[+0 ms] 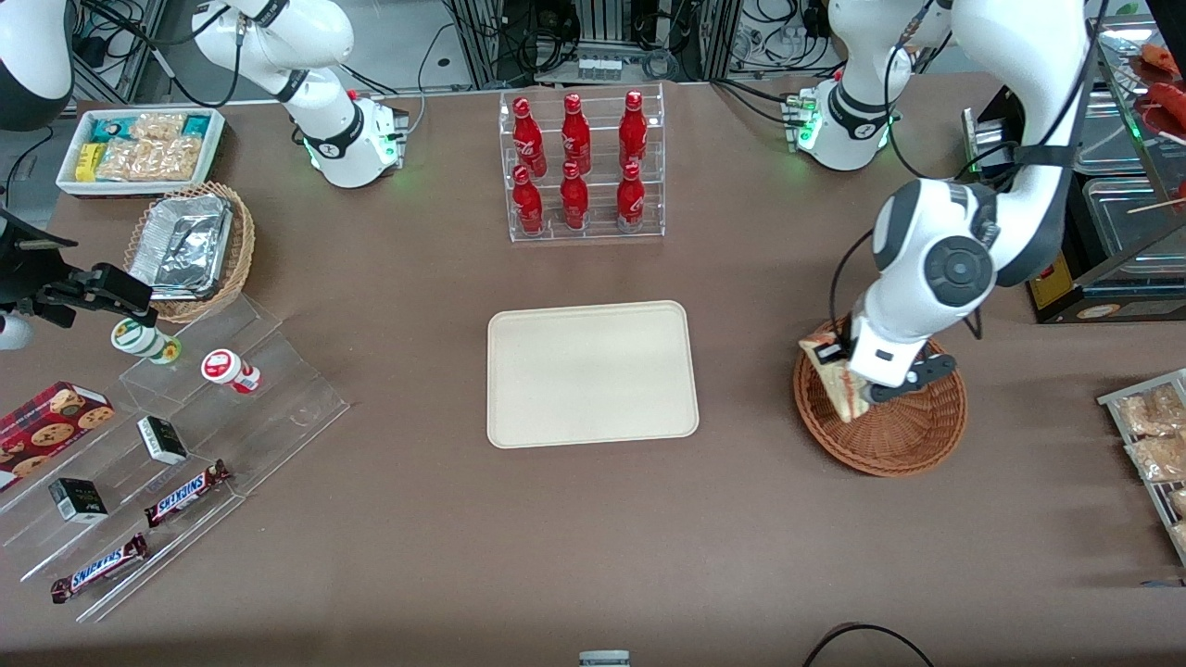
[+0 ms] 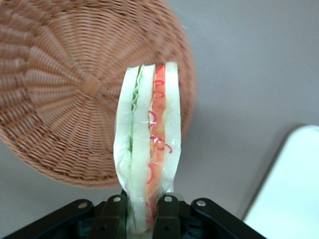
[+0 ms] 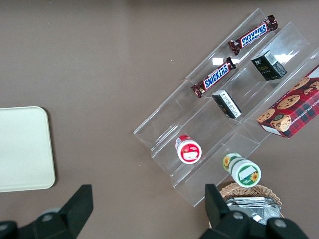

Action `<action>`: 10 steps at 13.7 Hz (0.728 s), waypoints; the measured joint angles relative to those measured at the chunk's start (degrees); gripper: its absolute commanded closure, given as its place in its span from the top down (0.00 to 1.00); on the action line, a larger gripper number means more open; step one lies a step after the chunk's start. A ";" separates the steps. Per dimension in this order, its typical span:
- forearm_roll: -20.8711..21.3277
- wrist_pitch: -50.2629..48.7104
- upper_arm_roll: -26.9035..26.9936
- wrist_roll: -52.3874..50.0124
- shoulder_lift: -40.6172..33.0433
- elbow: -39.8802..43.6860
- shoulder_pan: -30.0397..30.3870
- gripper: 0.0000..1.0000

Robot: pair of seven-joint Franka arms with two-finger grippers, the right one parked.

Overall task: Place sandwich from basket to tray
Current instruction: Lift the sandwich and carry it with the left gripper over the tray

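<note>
My left gripper [image 1: 857, 382] is shut on the sandwich [image 1: 837, 375], a clear-wrapped white wedge with red and green filling. It hangs lifted above the rim of the reddish-brown wicker basket [image 1: 903, 435] on the side toward the tray. In the left wrist view the sandwich [image 2: 149, 149] stands up from between the black fingers [image 2: 167, 216], with the basket [image 2: 60, 94] empty below it. The cream tray [image 1: 591, 372] lies flat and bare at the table's middle; a corner of the tray [image 2: 289, 194] also shows in the wrist view.
A clear rack of red bottles [image 1: 582, 167] stands farther from the camera than the tray. Toward the parked arm's end are a tan basket with foil trays [image 1: 190, 248], a white snack bin [image 1: 139, 148] and acrylic steps with candy bars [image 1: 185, 491]. Packets on a tray [image 1: 1154, 445] lie at the working arm's end.
</note>
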 measured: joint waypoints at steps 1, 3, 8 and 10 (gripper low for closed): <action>0.01 -0.25 -0.07 0.54 0.66 0.82 -1.69 0.00; 0.01 -0.25 -0.18 1.64 2.03 2.15 -4.96 0.00; -0.01 -1.01 -0.27 0.82 7.78 9.80 -13.13 0.00; 0.00 -2.07 -0.25 -3.65 11.06 14.07 -16.37 0.00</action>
